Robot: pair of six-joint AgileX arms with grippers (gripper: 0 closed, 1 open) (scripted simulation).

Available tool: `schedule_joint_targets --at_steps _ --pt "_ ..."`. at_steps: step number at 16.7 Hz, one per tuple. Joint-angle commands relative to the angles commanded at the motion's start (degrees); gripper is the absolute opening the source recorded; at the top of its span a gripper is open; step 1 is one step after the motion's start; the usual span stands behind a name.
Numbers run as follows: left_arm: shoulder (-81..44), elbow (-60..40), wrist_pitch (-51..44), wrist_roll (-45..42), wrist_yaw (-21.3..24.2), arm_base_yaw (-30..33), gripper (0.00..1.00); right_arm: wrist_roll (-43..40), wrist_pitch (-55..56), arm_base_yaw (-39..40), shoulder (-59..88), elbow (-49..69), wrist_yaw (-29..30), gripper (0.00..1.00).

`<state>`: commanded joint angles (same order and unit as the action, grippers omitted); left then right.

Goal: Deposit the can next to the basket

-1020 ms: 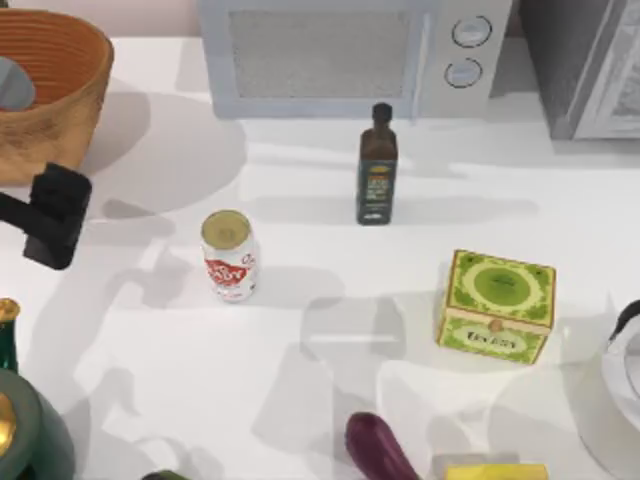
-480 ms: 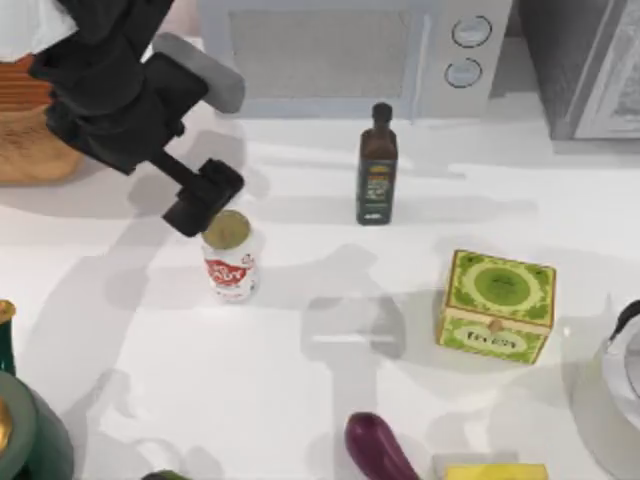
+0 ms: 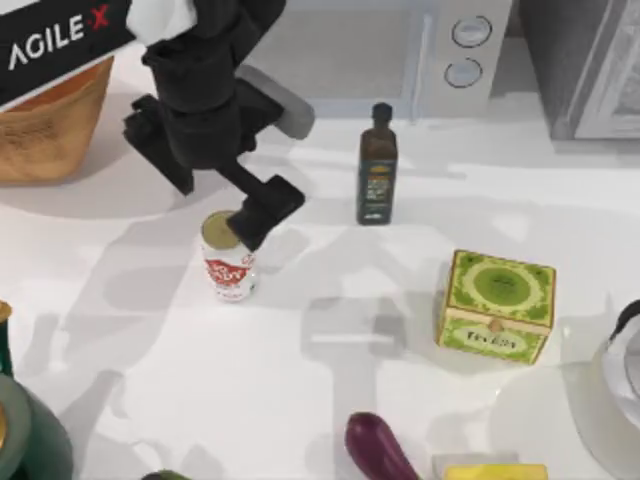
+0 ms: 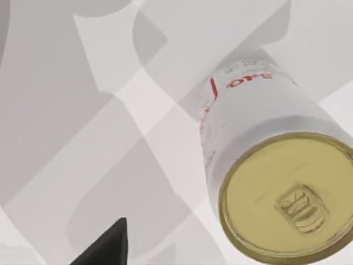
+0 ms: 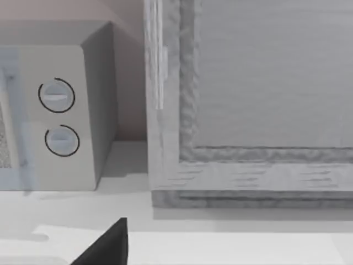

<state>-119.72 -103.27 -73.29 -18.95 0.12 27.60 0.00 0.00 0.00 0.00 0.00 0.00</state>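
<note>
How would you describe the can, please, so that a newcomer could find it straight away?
Start at the microwave along the table's back edge and come forward, left of the dark bottle. The can stands upright there, under the left hand. It is short and white, with red lettering and a gold top.

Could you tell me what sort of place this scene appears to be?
Probably a kitchen counter, rendered in simulation: a microwave at the back, an oil bottle, a tea box and an eggplant on the white table.
</note>
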Motion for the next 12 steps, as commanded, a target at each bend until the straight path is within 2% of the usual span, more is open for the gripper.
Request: schedule_joint_targets --at_steps 7,12 --pt "-0.5 0.7 0.9 -0.1 0.0 0.0 1.0 0.0 0.0 0.0 0.0 0.0 0.0 1.0" --pt "-2.0 7.6 9.7 -0.1 0.0 0.0 1.0 0.0 0.0 0.0 0.0 0.0 0.0 1.0"
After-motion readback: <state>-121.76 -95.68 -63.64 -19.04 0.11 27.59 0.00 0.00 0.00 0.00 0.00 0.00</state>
